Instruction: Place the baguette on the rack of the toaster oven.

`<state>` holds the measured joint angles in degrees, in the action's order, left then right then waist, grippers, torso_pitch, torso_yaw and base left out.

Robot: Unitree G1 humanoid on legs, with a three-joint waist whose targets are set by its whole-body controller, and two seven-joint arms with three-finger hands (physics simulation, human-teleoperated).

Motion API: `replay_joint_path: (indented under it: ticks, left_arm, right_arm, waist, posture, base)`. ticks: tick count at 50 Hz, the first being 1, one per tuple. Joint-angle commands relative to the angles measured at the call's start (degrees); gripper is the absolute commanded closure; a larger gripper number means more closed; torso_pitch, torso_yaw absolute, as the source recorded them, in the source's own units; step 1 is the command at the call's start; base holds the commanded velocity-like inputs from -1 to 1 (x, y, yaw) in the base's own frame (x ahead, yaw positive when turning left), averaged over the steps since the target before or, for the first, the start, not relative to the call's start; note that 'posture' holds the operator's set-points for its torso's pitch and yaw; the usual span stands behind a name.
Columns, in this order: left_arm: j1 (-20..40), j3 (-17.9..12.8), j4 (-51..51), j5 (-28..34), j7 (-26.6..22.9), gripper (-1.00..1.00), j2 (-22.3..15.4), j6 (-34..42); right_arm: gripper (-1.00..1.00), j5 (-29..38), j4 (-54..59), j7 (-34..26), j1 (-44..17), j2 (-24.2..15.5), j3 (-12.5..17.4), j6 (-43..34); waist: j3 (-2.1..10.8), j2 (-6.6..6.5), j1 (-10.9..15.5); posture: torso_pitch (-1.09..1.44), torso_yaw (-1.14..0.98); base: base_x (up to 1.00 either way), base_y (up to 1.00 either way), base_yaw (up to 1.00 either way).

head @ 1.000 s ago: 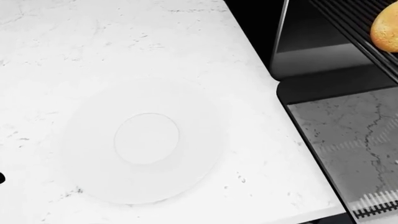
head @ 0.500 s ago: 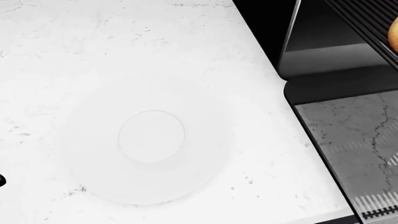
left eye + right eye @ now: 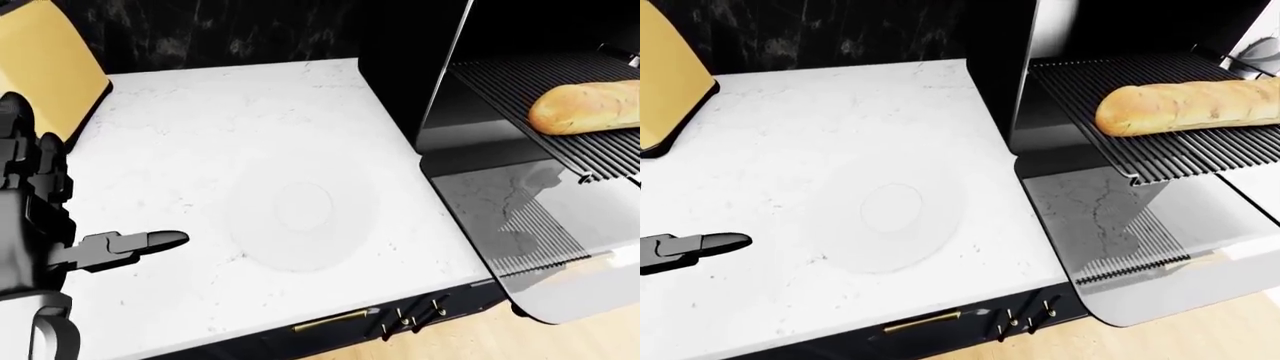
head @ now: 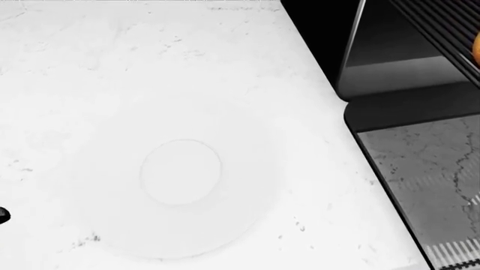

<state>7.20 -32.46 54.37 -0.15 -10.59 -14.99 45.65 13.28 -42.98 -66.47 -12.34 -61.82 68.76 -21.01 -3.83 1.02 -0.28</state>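
The baguette (image 3: pixel 1185 105) lies on the pulled-out rack (image 3: pixel 1110 86) of the toaster oven, over its open glass door (image 3: pixel 1140 247), at the right of the right-eye view. Only its tip (image 4: pixel 476 46) shows in the head view. My left hand (image 3: pixel 30 210) is at the left edge of the left-eye view, over the white counter, open and empty, one finger (image 3: pixel 145 241) stretched out to the right. It is far from the baguette. My right hand is not in view.
A white plate (image 3: pixel 300 210) lies on the white marble counter (image 3: pixel 200 135), left of the oven. A yellow object (image 3: pixel 50 64) stands at the counter's top left. The counter's near edge with a drawer handle (image 3: pixel 335 321) runs along the bottom.
The head view has shifted a little: the plate and oven door sit slightly lower and further right in the picture. Less of the baguette shows at the right edge.
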Motion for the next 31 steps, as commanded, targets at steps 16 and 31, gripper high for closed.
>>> replay_joint_path:
  ticks: [16, 31]
  left_arm:
    - [0.88, 0.13, 1.18, 0.57, 0.2, -1.0, -0.57, -2.04]
    - [0.51, 0.06, 1.31, 0.49, -0.03, -1.0, -0.31, -2.28]
  right_arm:
    - [-1.0, -2.37, -5.77, 5.79, 5.95, 9.75, 9.05, 1.74]
    - [-1.0, -9.0, -5.63, 15.51, 13.98, 25.02, 17.53, 6.28]
  waist:
    - [0.81, 0.16, -0.06]
    - [1.0, -0.04, 0.12]
  posture:
    - [0.0, 0.0]
    - [0.0, 0.0]
  base:
    - [0.0, 0.0, 0.0]
    - [0.0, 0.0, 0.0]
